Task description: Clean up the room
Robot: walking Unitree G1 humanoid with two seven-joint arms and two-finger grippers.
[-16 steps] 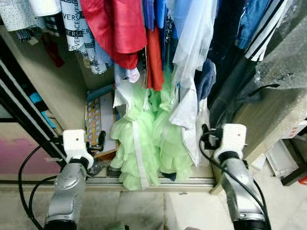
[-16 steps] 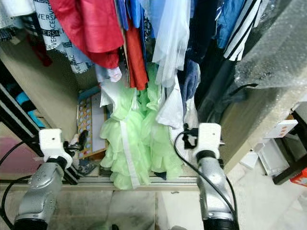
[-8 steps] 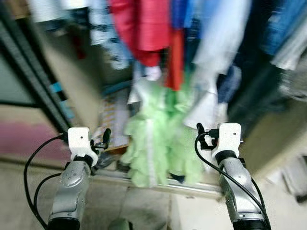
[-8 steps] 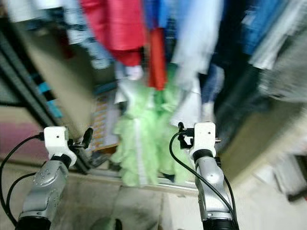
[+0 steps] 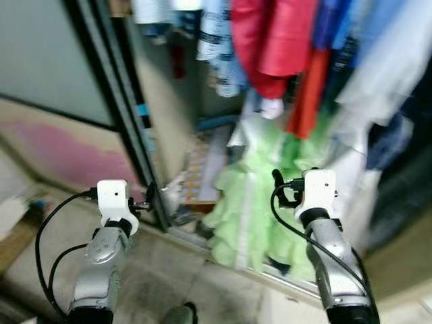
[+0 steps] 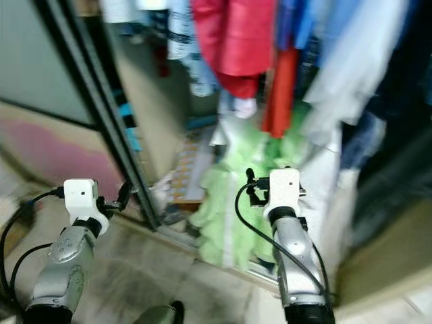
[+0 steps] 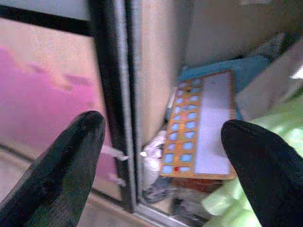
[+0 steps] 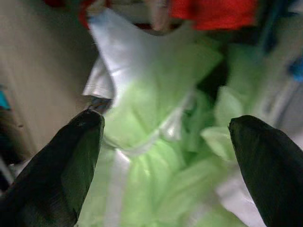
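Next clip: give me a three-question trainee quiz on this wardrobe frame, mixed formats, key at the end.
1. True or false: the right end effector is shut on the green ruffled dress.
2. Which hangs directly above the dress: A) red garment B) yellow towel C) black bag?
3. Fill in: the left end effector points at an orange patterned ____ beside the dark door frame.

Key: 1 false; 2 A; 3 board.

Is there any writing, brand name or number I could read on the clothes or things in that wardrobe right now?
Nothing can be read at this moment; the pictures are blurred.
Patterned white garment: dark print shows, but the letters are too blurred to read.
Orange board on the wardrobe floor: rows of small blue squares, any marks on them too small to read.
Red garment and green ruffled dress: no text seen.
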